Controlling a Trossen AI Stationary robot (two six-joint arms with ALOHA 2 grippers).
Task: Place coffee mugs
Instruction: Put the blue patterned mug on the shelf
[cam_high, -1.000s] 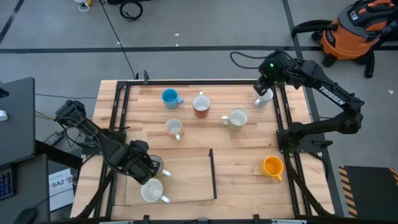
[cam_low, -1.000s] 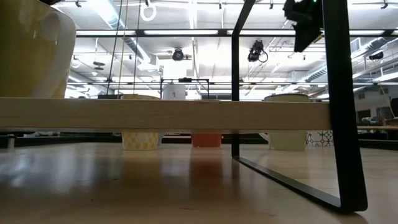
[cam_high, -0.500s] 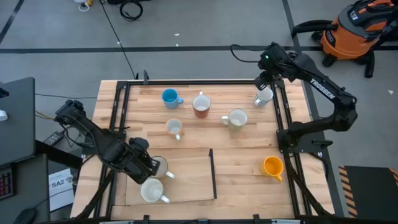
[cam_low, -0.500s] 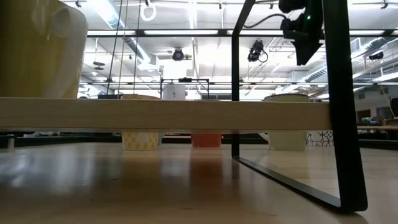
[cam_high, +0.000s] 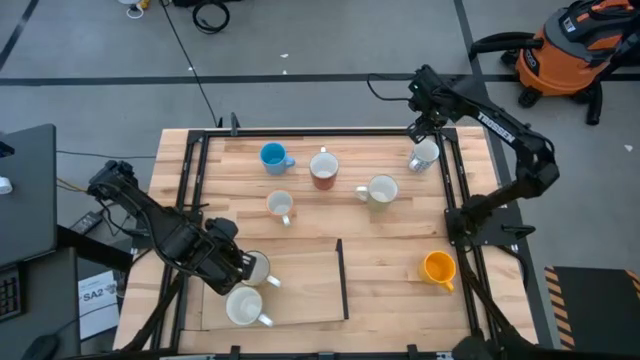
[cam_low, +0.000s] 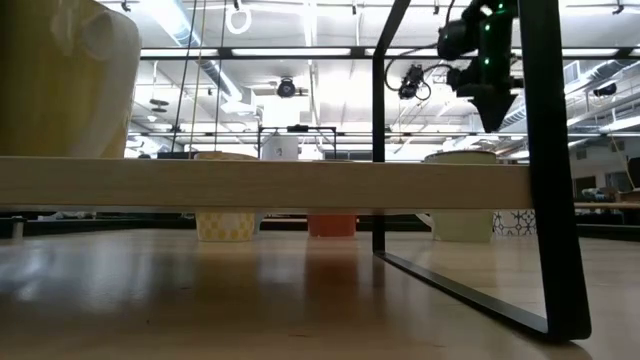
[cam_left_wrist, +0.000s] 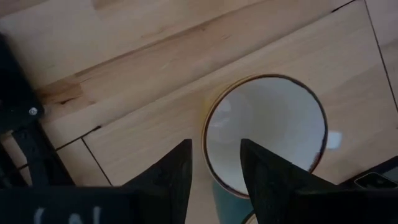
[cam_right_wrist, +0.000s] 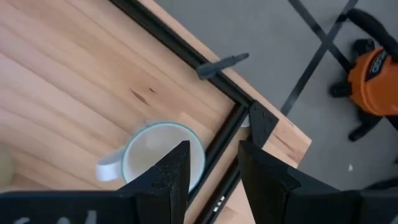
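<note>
Pale wood planks make up the table, boxed in by a black frame, with grey floor and an orange shop vacuum beyond the far right corner. Your right gripper has come down toward the pale grey mug over the last second. Its jaws are parted and hold nothing, and the mug now stands alone in the far right corner, just inside the frame. This arm looks to be reaching for that mug.

Your left gripper has hardly moved at the near left. Its jaws are parted above a white-lined mug. A white mug sits just nearer. This placement looks finished.

The blue mug, reddish-brown mug, two pale mugs and the orange-yellow mug stand untouched.
</note>
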